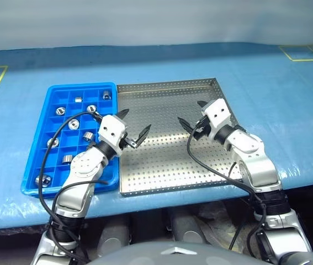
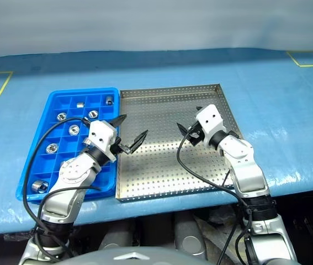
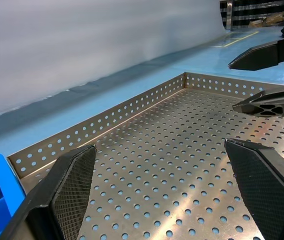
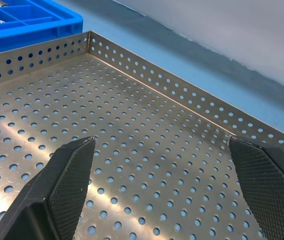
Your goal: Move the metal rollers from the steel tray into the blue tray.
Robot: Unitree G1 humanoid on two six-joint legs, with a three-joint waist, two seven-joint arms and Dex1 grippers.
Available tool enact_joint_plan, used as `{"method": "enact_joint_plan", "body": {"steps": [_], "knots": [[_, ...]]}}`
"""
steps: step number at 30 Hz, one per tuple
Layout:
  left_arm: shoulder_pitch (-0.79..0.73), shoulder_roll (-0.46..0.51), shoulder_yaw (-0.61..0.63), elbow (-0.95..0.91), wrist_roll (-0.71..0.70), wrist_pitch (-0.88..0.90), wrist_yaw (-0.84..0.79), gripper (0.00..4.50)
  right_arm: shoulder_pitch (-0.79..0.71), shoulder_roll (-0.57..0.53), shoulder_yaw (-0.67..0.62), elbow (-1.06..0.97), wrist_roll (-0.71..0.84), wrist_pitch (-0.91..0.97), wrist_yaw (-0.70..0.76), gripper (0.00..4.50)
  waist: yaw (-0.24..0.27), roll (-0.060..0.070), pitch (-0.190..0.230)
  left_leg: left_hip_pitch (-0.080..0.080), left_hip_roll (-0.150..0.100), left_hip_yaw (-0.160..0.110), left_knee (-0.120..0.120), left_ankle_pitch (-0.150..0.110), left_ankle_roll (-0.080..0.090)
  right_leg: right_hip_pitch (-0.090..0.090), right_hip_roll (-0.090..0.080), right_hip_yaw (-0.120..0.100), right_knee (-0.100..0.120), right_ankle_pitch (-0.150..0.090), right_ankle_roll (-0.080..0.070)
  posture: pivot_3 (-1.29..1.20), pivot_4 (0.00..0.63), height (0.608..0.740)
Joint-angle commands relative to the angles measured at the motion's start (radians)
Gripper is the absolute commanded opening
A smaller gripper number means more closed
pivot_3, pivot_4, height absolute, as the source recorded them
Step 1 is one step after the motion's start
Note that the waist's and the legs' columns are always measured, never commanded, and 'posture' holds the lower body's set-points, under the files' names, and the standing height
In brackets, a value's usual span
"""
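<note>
Steel tray looks bare; rollers sit in the blue tray

The metal rollers [image 1: 71, 123] lie scattered in compartments of the blue tray [image 1: 40, 153], which touches the left side of the steel tray [image 1: 167, 165] on the tabletop [image 1: 288, 105]. No roller shows on the perforated floor, so the transfer seems finished. Left gripper [image 1: 132, 128] and right gripper [image 1: 192, 114] hover over the steel tray, fingers spread wide, holding nothing
</note>
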Motion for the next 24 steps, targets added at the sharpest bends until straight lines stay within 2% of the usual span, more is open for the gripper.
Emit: {"method": "enact_joint_plan", "body": {"steps": [1,16,24], "knots": [[-0.016,-0.004,0.01,-0.027,0.003,-0.026,0.007,4.5,-0.003,-0.005,-0.013,-0.024,0.002,-0.008,0.0,4.5,0.0,0.0,0.0,0.0,0.0,0.0,0.0,0.0,0.0,0.0,0.0,0.0,0.0,0.0,0.0,-0.16,0.15,0.74],[0.017,0.012,-0.015,-0.052,0.012,-0.006,-0.004,4.5,-0.011,0.017,0.007,-0.01,-0.004,0.028,-0.008,4.5,0.0,0.0,0.0,0.0,0.0,0.0,0.0,0.0,0.0,0.0,0.0,0.0,0.0,0.0,0.0,-0.13,0.15,0.74],[0.023,-0.009,0.007,-0.048,0.049,-0.035,0.061,4.5,-0.024,0.088,-0.014,0.015,-0.039,-0.024,-0.11,4.5,0.008,0.0,0.0,0.0,0.0,0.0,0.0,0.0,0.0,0.0,0.0,0.0,0.0,0.0,0.0,-0.13,0.15,0.74]]}}
